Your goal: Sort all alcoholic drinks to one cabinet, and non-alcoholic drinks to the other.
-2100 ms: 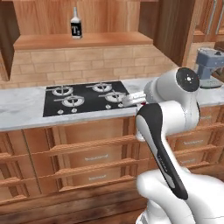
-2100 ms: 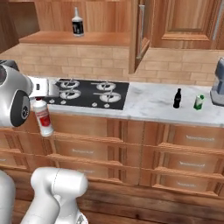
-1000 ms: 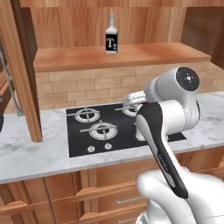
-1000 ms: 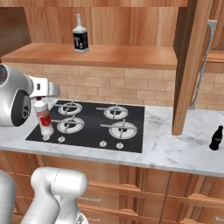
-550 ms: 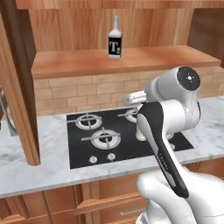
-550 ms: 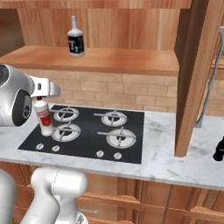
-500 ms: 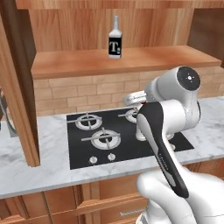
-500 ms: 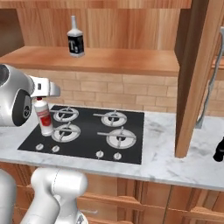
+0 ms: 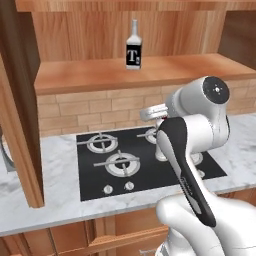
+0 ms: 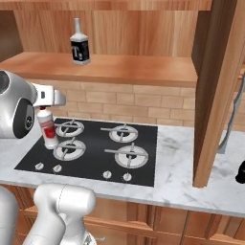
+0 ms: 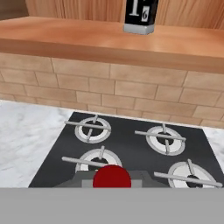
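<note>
White bottle with red cap hangs clamped in the gripper above the hob's left edge in the right base view. Hand view: its cap sits low; a weak grip risks dropping it short of the shelf by the "T" bottle.

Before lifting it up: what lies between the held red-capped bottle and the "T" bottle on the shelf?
Right base view: brick wall, then bare shelf between red-capped bottle and "T" bottle.
</note>
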